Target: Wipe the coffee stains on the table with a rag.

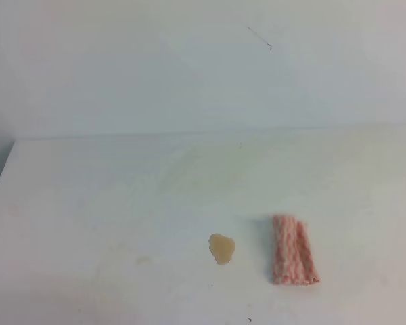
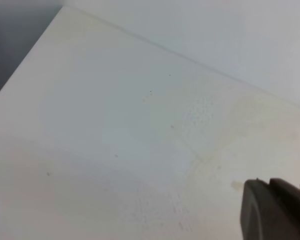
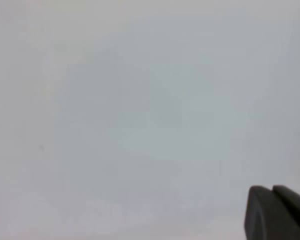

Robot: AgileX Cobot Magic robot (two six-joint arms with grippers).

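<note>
- Two task items are seen on the table (image 1: 88, 203) in the high view: the coffee stain (image 1: 222, 248), a small glossy tan puddle near the front edge, and the rag (image 1: 294, 250), folded pink-and-white, just to its right, apart from it.
- Rag is laid flat and untouched; the stain is intact, so wiping is judged not yet started.
- Rag is set on the right-arm side, so a pick by the right arm is likely intended, followed by a short sweep left over the puddle.
- Neither arm is seen in the high view.
- Left gripper (image 2: 277, 210): only a dark corner is caught by its wrist camera over bare tabletop; whether the jaws are apart or together cannot be told.
- Right gripper (image 3: 279, 212): same, a dark corner against a blank pale surface; jaw state cannot be told.
</note>
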